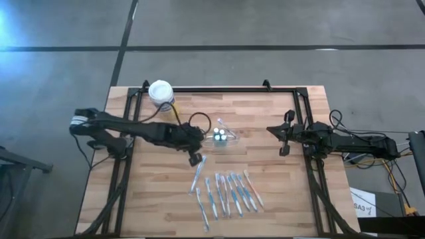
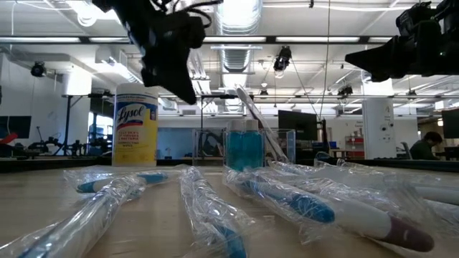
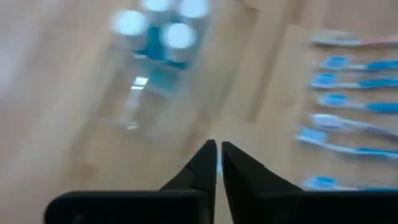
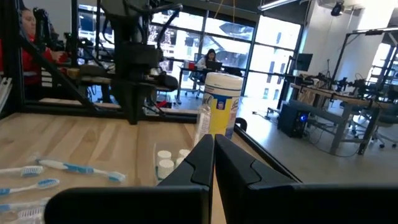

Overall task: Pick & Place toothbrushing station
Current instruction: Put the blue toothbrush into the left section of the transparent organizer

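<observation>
Left gripper (image 1: 194, 158) hovers at frame centre, fingers nearly together, holding nothing, just left of the clear holder (image 1: 222, 137). Wrapped toothbrushes (image 1: 229, 192) lie in a row below. Right gripper (image 1: 282, 133), closed and empty, waits centre-right. Lysol canister (image 1: 161, 93) stands upper left.

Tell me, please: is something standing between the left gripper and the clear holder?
Nothing visible does. The left gripper hangs just beside the clear holder, with only bare table between them; the loose toothbrushes lie on its other side.
</observation>
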Controlling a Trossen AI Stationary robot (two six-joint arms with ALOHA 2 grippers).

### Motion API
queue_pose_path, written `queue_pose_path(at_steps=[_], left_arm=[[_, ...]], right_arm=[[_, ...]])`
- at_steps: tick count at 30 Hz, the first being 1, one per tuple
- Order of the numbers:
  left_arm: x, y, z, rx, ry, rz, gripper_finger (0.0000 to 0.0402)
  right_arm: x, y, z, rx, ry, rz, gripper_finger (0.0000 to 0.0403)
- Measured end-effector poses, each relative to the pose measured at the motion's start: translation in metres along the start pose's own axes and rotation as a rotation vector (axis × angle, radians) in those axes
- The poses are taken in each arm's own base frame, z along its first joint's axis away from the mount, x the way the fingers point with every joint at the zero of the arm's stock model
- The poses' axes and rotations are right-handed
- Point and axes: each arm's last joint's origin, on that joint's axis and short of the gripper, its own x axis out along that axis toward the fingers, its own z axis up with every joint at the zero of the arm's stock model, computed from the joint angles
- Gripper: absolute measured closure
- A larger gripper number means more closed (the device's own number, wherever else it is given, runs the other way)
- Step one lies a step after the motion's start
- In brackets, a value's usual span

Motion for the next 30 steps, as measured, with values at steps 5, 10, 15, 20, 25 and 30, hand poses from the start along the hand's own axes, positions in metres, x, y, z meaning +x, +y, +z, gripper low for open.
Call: queue_pose_path(at_steps=[5,10,15,20,25,30], left_arm=[[0.031,-0.016,-0.007,-0.022,0.146,-0.065,0.0312],[0.045,-0.031,-0.012,-0.031,0.204,-0.066,0.0233],[0.055,-0.038,-0.015,-0.048,0.232,-0.056,0.0181],[0.071,-0.038,-0.022,-0.059,0.301,-0.011,0.018],[0.078,-0.036,-0.028,-0.051,0.357,0.022,0.0189],[0.079,-0.036,-0.03,-0.05,0.368,0.024,0.0191]], right_arm=[[0.0,0.002,-0.002,0.02,0.015,0.059,0.0394],[0.0,0.002,-0.002,0.031,0.017,0.07,0.0394],[0.0,0.003,-0.004,0.047,0.04,0.075,0.0394],[0.0,0.002,-0.002,0.069,0.078,0.078,0.0394],[0.0,0.002,0.0,0.078,0.091,0.079,0.0394],[0.0,0.002,0.0,0.077,0.084,0.078,0.0394]])
